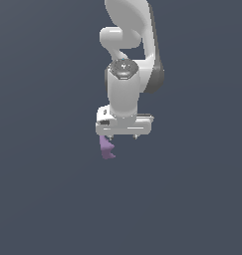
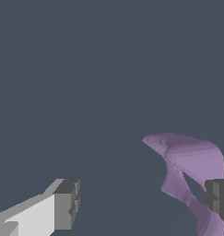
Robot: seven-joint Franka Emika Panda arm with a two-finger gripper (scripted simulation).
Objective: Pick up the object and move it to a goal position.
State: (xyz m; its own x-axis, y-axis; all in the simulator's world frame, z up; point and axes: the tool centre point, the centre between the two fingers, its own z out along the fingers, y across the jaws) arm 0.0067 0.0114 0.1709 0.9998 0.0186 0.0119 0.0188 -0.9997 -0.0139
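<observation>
The object [image 1: 107, 148] is a small light-purple lump with lobes and a curved notch, lying on the dark grey surface. In the exterior view it sits just under the exterior view's left end of the white gripper [image 1: 122, 137]. In the wrist view the gripper [image 2: 142, 203] is open, with its two dark pads far apart. The object [image 2: 189, 161] lies close against one pad [image 2: 218, 198], partly inside the gap. The other pad [image 2: 66, 203] is well away from it. I cannot tell whether the near pad touches the object.
The white arm [image 1: 126, 60] rises above the gripper toward the top of the exterior view. A plain dark grey surface [image 1: 43, 189] fills the rest of both views.
</observation>
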